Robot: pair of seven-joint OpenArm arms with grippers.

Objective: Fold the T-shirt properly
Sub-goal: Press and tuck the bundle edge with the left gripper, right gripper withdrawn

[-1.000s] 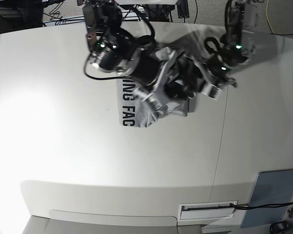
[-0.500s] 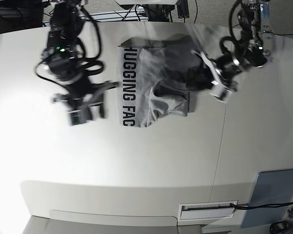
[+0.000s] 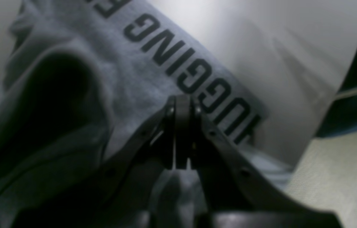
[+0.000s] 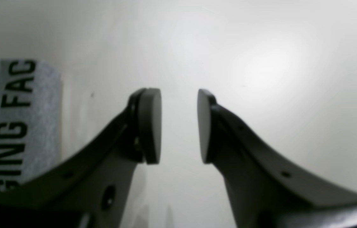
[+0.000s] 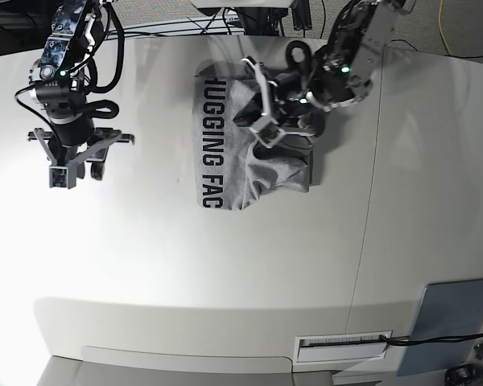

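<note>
Left wrist view: the left gripper [image 3: 182,134] is seen with its jaws pressed fully together, right over the T-shirt [image 3: 108,95]. No cloth can be made out pinched between them, so they're probably closed for poking or smoothing the fabric rather than lifting it. The black lettering [image 3: 194,82] is laid out along the straight folded edge, and a dark open pocket is left in the fabric to the side.

Right wrist view: the right gripper [image 4: 178,125] is held with its jaws apart and nothing between them, over bare worktop [image 4: 260,63], likely parked clear so the other arm gets room.

Base view: the shirt is found bunched at the far middle of the worktop, partly folded, its near edge rumpled, so the fold looks unfinished.
</note>
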